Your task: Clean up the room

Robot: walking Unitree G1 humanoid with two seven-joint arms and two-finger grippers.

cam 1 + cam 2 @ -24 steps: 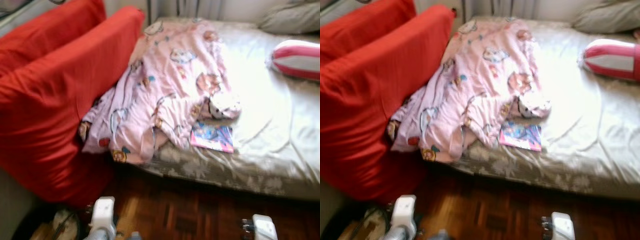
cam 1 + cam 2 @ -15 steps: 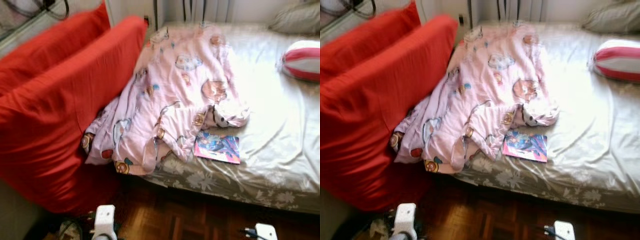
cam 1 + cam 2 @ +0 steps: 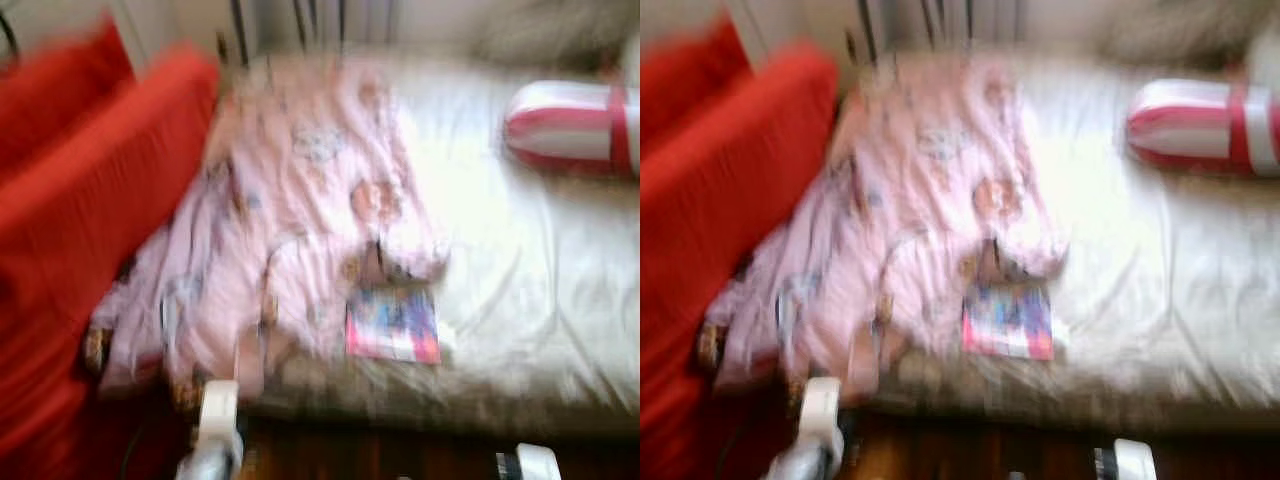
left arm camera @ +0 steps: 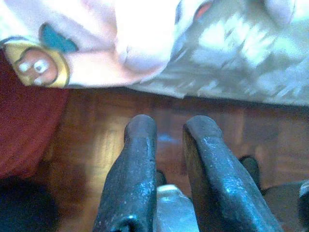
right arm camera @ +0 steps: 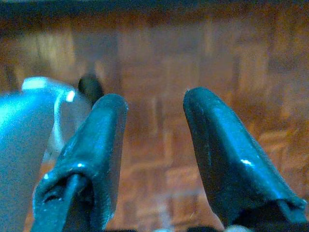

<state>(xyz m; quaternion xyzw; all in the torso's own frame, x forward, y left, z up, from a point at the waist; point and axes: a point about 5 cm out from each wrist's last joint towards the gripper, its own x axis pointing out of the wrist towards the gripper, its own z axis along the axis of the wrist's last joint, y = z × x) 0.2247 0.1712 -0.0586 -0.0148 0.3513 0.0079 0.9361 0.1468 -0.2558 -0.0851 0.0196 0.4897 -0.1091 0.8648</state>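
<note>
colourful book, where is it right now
The colourful book lies flat near the bed's front edge, just right of the crumpled pink blanket.

No readable text; book (image 3: 392, 324) cover blurred.

Blurred head views. Bright red cushions (image 3: 90, 200) at left of frame. Pale pink blanket (image 3: 290, 210) in the centre, printed with small cartoon patches in blue, brown and yellow; in the left wrist view a yellow-ringed face and a teal patch show on it. Bed sheet (image 3: 520, 290) silvery grey-beige, with a white floral pattern along its near edge. Pink-and-blue book (image 3: 392, 324) at lower centre. Red-and-white striped pillow (image 3: 570, 125) at upper right. Dark reddish-brown parquet floor (image 5: 193, 48). Black gripper fingers (image 4: 140, 169) in both wrist views.
</note>
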